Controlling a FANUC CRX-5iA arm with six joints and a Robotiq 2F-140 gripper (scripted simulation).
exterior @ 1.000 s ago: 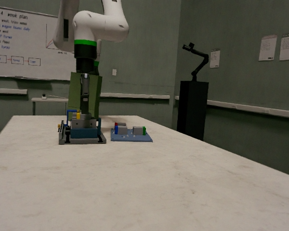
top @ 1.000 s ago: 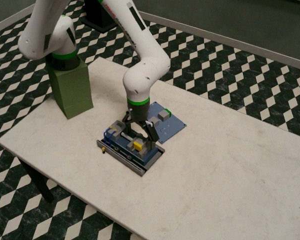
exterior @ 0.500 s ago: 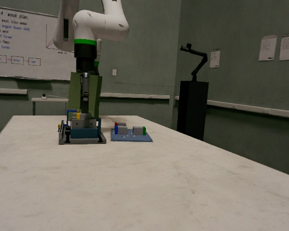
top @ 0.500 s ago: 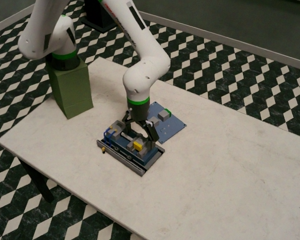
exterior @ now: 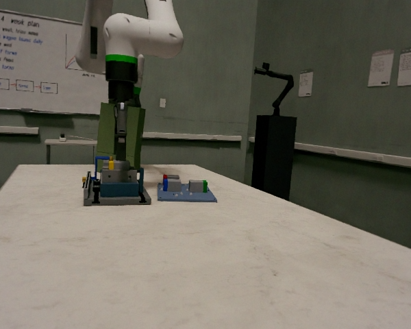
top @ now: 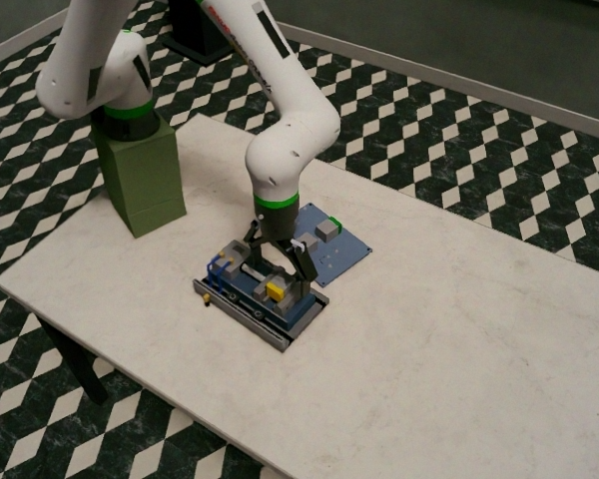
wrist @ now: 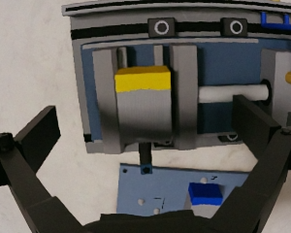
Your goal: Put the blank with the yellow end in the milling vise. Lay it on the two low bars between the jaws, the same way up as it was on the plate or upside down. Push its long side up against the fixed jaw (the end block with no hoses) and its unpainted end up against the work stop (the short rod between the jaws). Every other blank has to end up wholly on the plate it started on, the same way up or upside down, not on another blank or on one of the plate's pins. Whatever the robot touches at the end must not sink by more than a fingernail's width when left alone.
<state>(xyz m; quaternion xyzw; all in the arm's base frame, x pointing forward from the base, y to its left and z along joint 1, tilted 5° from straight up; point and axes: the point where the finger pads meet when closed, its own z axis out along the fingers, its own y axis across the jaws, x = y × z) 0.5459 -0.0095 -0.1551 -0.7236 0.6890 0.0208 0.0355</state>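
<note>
The blank with the yellow end (wrist: 144, 107) lies in the milling vise (top: 261, 296) between the fixed jaw (wrist: 106, 100) and the moving jaw (wrist: 184, 93). Its yellow end (top: 275, 290) points away from the plate. The dark work stop (wrist: 145, 151) sits at its unpainted end. My gripper (wrist: 145, 116) is open and empty above the vise, one finger beyond the fixed jaw, the other over the white rod. It also shows in the top view (top: 279, 262) and the exterior view (exterior: 122, 141). The blue hoses (wrist: 281, 26) are on the far end block.
The blue plate (top: 330, 247) beside the vise holds a green-ended blank (top: 327, 228), a blue-ended blank (exterior: 172, 184) and a red-ended blank (exterior: 170, 176). The green robot pedestal (top: 140, 175) stands at the table's back left. A black stand (exterior: 275, 155) is off the table.
</note>
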